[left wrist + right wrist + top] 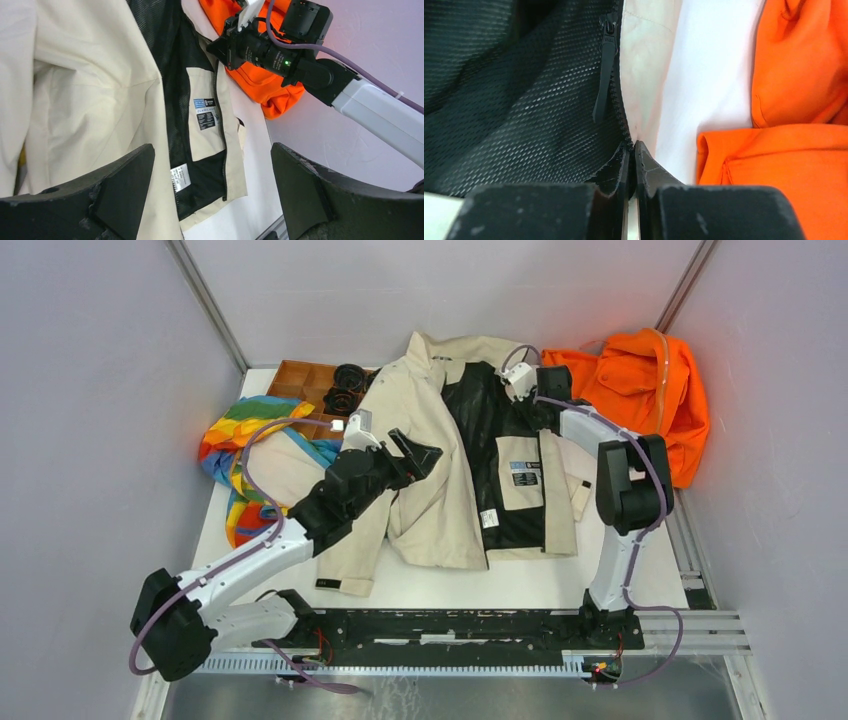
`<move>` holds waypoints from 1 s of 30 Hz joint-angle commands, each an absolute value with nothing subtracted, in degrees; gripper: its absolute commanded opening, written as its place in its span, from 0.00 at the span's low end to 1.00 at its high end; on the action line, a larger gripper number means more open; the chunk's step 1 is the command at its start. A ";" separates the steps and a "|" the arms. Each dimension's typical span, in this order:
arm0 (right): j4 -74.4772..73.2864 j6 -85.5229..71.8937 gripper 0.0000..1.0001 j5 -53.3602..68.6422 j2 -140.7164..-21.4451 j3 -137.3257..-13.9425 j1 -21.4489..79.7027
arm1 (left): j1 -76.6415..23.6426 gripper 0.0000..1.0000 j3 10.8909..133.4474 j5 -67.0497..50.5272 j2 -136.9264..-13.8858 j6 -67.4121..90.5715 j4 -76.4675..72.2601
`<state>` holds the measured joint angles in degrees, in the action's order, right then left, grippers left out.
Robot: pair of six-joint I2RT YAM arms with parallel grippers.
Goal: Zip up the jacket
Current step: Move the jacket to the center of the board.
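The right claw is closed, its jaws all but meeting on the toothed edge of the jacket, and it appears to pinch that edge where black mesh lining meets cream facing. The zipper pull hangs just beyond the tips, along the same line of teeth, so the slider lies straight ahead of this claw. That edge runs from the far edge of the surface toward the near edge, which is also the jacket's long axis: collar far, hem near. The right front panel lies thrown open with its lining up. Its teeth therefore sit on the side toward the right edge, well apart from the other front edge, with the lining between them. The right arm is clearly the nearer one to the zipper. The left claw is spread wide and holds nothing, hovering over the cream left panel near the sleeve. I judge the open panel must fold back toward the left edge before the teeth can meet. An orange garment crowds the far right corner just beside the right claw. A rainbow cloth lies at the left edge and a wooden tray at the far left corner.
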<state>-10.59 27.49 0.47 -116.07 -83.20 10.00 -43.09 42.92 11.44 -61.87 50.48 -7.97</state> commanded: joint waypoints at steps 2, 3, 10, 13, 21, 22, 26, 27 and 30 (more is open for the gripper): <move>-6.89 24.94 0.06 5.77 -103.91 -77.14 9.15 | -42.80 0.92 43.25 6.95 -64.28 52.88 -18.71; -7.08 24.10 0.06 7.15 -101.94 -75.51 8.97 | -42.80 0.92 42.98 6.10 -64.97 53.24 -20.15; -7.08 19.54 0.06 13.81 -90.44 -64.33 8.94 | -42.81 0.90 45.03 0.32 -72.57 55.52 -26.39; -7.38 18.24 0.06 16.20 -86.36 -60.36 8.95 | -42.80 0.89 46.53 -3.43 -77.13 56.99 -28.77; -5.27 14.47 0.06 22.32 -78.54 -48.56 8.96 | -42.83 0.85 53.31 -6.57 -88.36 58.94 -30.06; -4.63 13.42 0.06 23.23 -78.17 -46.89 8.95 | -42.81 0.83 54.63 -7.00 -89.97 59.30 -29.10; -1.99 10.31 0.07 25.53 -77.14 -42.09 8.90 | -42.85 0.74 62.15 -9.59 -97.07 60.23 -21.75; -1.04 9.74 0.07 25.86 -76.92 -41.27 8.94 | -42.81 0.72 63.92 -10.29 -98.79 60.23 -19.94; -0.44 9.40 0.08 25.85 -76.89 -40.12 8.85 | -42.91 0.68 68.84 -12.51 -103.80 59.50 -17.00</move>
